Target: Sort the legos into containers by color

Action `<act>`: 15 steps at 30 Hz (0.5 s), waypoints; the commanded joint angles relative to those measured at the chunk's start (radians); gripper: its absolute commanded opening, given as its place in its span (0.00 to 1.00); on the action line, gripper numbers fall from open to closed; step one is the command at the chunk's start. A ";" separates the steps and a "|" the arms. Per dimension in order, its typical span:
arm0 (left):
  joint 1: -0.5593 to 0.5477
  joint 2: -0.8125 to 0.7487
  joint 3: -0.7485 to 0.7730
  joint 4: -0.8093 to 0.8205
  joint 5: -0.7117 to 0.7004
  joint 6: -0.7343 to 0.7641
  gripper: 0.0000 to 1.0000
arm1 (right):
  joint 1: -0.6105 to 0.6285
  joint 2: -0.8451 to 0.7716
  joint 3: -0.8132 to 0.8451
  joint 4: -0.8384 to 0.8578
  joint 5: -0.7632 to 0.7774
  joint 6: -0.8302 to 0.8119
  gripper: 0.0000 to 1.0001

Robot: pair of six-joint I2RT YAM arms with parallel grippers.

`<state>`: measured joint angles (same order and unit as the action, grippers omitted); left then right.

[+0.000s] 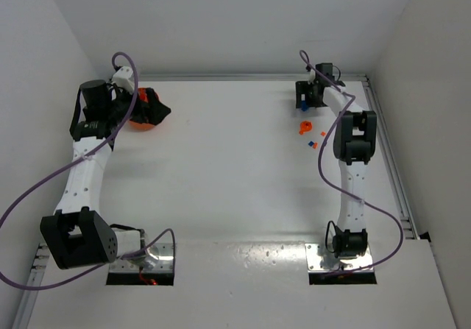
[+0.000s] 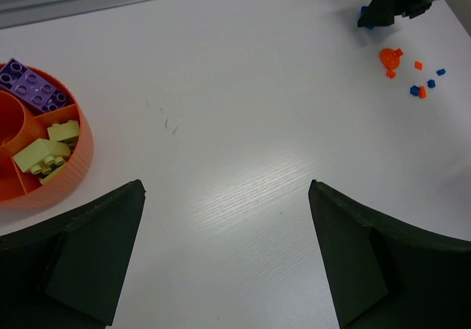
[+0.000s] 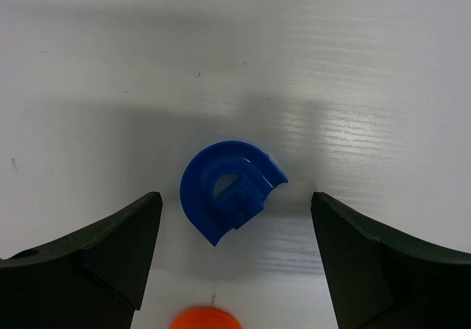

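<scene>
We are seeing the left claw (image 2: pixel 224 193) spread wide, hovering near the worktop's (image 1: pixel 235 189) far left corner beside the orange bowl (image 2: pixel 77 152). Its sections are keeping purple bricks (image 2: pixel 33 86) and yellow-green bricks (image 2: pixel 45 152) apart. White walls are enclosing the white surface. By the far right edge, the right claw (image 3: pixel 235 204) is standing spread, a blue curved piece (image 3: pixel 224 189) lying between its fingers, clear of both. An orange round piece (image 3: pixel 206 319) and small loose bricks (image 1: pixel 313 143) are lying just in front of the right claw.

white table (image 2: pixel 235 160): faint wood-grain texture, soft sheen. orange bowl (image 2: pixel 79 158): matt plastic, smooth outer wall. purple bricks (image 2: pixel 33 86), yellow-green bricks (image 2: pixel 40 154): smooth plastic. blue curved piece (image 3: pixel 221 189): glossy smooth plastic. left gripper fingers (image 2: pixel 88 255): matt black.
</scene>
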<state>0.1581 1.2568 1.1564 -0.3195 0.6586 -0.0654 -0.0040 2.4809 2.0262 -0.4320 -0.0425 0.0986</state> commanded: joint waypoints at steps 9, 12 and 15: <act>-0.008 -0.005 0.042 0.037 -0.010 -0.011 1.00 | -0.001 0.030 0.037 0.050 0.027 -0.005 0.73; -0.008 -0.005 0.042 0.037 -0.010 -0.011 1.00 | -0.001 0.030 0.037 0.050 0.027 -0.005 0.61; -0.008 -0.005 0.032 0.037 -0.010 -0.011 1.00 | -0.001 0.039 0.037 0.050 0.016 -0.014 0.48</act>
<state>0.1581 1.2568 1.1564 -0.3191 0.6479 -0.0654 -0.0040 2.5027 2.0335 -0.3950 -0.0242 0.0875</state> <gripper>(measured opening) 0.995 0.523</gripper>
